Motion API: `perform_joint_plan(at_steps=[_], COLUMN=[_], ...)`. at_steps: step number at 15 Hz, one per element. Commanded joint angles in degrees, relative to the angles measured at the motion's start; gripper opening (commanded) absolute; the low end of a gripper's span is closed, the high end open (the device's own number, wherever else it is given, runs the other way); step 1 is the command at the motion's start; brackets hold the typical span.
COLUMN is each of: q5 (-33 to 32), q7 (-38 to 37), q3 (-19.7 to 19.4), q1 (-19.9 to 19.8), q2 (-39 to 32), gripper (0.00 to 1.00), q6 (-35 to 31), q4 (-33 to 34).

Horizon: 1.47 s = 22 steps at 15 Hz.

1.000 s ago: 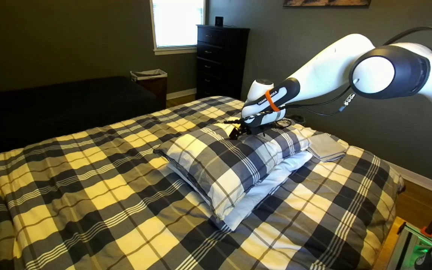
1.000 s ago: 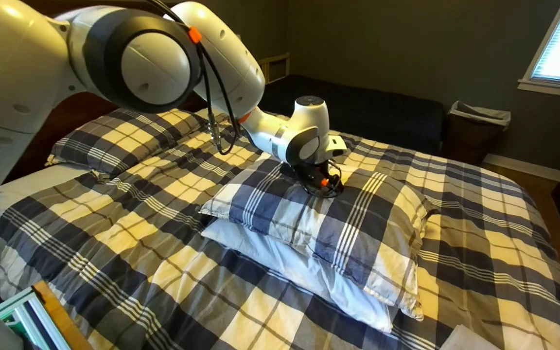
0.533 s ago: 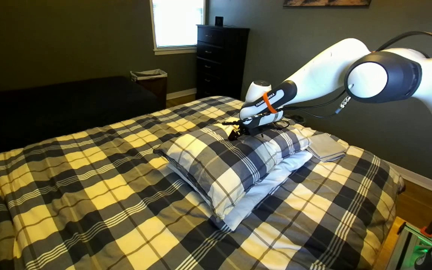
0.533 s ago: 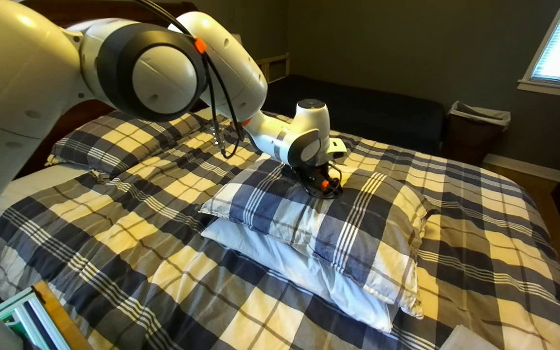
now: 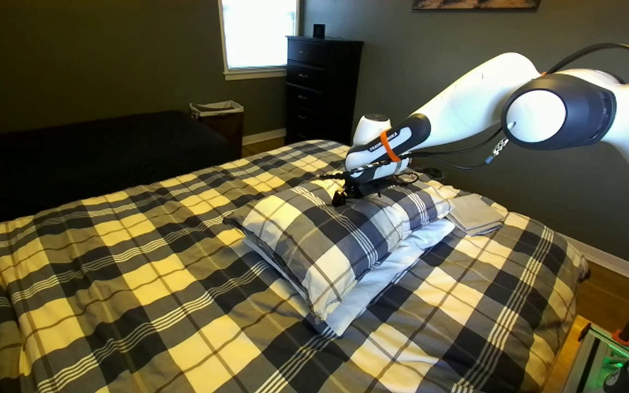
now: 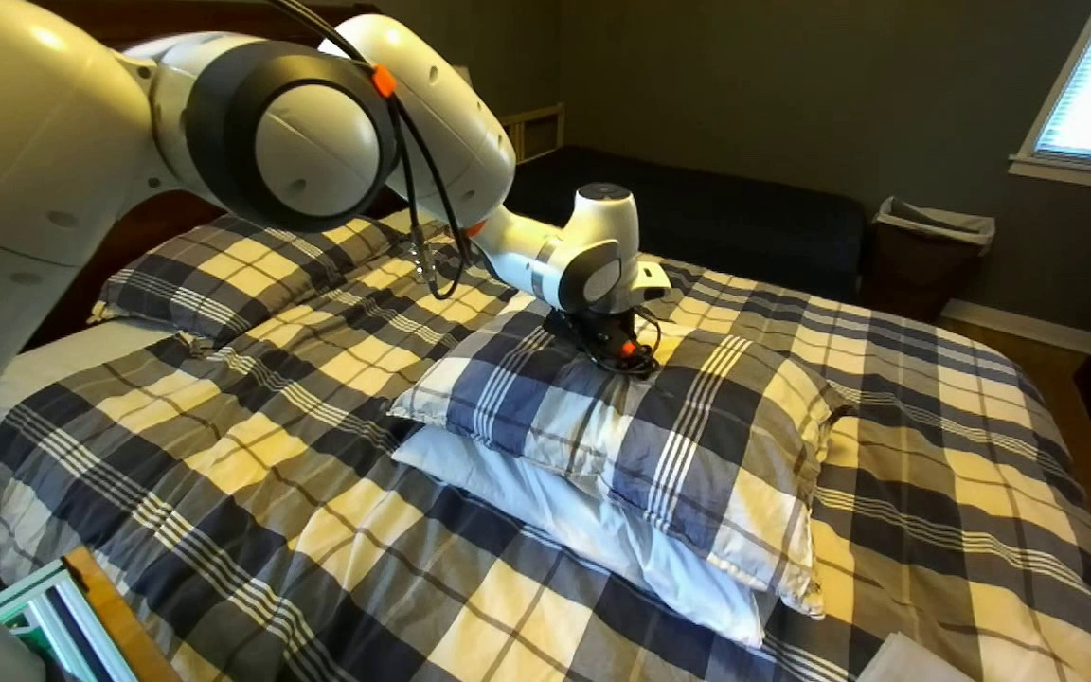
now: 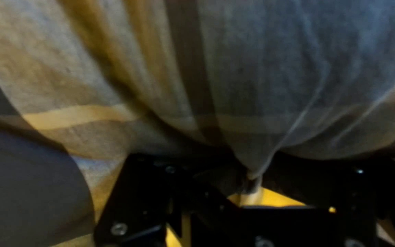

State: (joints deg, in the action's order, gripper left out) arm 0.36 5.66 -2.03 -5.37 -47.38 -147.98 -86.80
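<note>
Navy, grey, white plaid pillow [image 6: 635,431]

One robot arm [image 5: 467,106] in here with me, carrying one gripper [image 7: 250,181]; one plaid pillow [image 5: 325,234] plus a second plaid pillow [image 6: 252,270], so two of those; one white piece of bedding [image 6: 593,524]; one folded grey stack [image 5: 473,213]; one plaid-covered bed [image 5: 145,273] and one dark-covered bed [image 5: 101,153], so two beds altogether; one dark wooden headboard [image 6: 143,227]; one hamper [image 5: 221,125]; one window [image 5: 260,33]; one chest of drawers [image 5: 342,87] (five handles [image 5: 303,75], as far as I can make out from over here); one small black object [image 5: 319,31]; one wall picture [image 5: 475,4].
</note>
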Motion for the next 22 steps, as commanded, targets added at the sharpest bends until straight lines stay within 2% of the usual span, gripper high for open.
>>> perform_joint_plan(at_steps=[1,8,17,18,19,22], q5=[0.2,1.0,-0.2,1.2,1.7,3.9], q7=[-0.5,-0.4,-4.5,-4.5,-4.9,-9.1], q3=[0.8,1.1,-1.4,-0.7,-0.5,-0.3], q1=[-0.1,-0.5,0.4,0.0,0.0,0.8], q2=[0.1,8.8,17.9,18.9,19.8,23.6], gripper=[0.00,0.00,0.00,0.25,0.27,0.47], q6=[3.1,7.6,16.9,18.2,18.9,21.8], q4=[-0.1,-4.6,-10.1,-11.4,-12.7,-19.0])
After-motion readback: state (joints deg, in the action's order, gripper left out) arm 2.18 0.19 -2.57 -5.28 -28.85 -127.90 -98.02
